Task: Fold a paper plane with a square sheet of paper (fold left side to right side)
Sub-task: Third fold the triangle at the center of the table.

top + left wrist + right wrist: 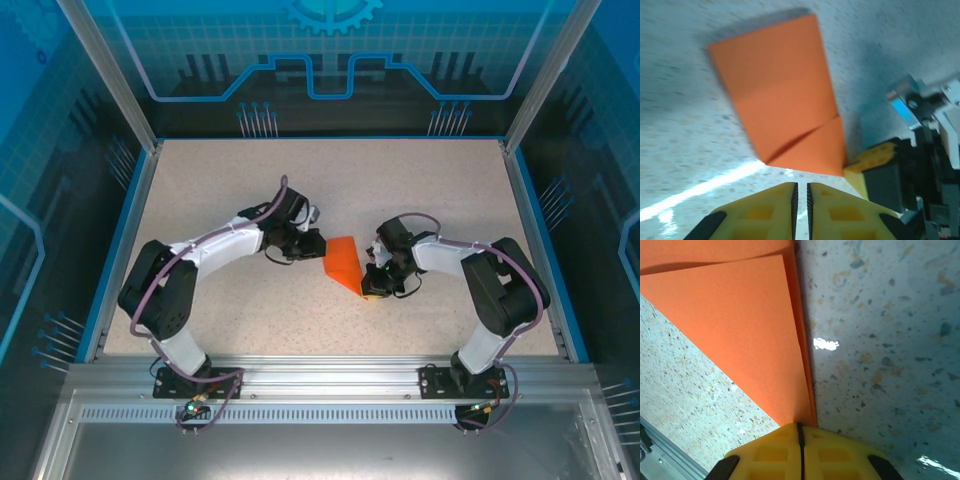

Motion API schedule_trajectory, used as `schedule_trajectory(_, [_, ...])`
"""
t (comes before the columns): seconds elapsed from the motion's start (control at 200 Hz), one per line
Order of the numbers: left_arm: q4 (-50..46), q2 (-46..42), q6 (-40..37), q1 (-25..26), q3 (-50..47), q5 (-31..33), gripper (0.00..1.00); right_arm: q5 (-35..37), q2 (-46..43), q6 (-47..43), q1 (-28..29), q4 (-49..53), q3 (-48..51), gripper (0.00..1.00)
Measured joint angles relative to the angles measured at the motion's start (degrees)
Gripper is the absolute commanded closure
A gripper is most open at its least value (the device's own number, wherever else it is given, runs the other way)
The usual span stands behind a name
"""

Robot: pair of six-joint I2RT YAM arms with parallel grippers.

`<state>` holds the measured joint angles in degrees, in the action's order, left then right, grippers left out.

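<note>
The square sheet of paper (343, 262) is bright orange and lies flat at the table's middle, folded into a narrow wedge with its point toward the near right. In the left wrist view the paper (785, 100) shows a diagonal flap near its point. My left gripper (318, 243) sits at the paper's left edge. Its jaws (801, 192) are nearly together with nothing in the thin slit, just short of the paper. My right gripper (372, 291) is shut, its fingertips (800, 426) resting on the paper's point (740, 315).
The speckled table (450, 180) is bounded by blue frame walls on the left, far and right sides. An aluminium rail (320, 375) carrying both arm bases runs along the near edge. The right arm's yellow finger (872, 155) and dark wrist stand close to the left gripper.
</note>
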<state>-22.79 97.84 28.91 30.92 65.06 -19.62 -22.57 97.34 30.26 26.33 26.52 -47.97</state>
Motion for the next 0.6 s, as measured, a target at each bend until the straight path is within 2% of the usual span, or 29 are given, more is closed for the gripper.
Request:
schedule_trajectory(0.21, [1.2,9.9,1.18,6.4,3.93,-1.33,0.83,0.02,0.0,0.0,0.07,-0.02,-0.02,0.93])
schedule_trajectory(0.38, [1.2,15.3,1.16,6.75,5.9,-1.16,0.83,0.28,-0.24,0.26,0.33,-0.04,-0.04,0.93])
schedule_trajectory(0.6, [1.25,16.55,1.16,6.75,6.14,-0.76,0.84,2.36,-1.86,1.53,1.14,1.51,-0.02,0.93])
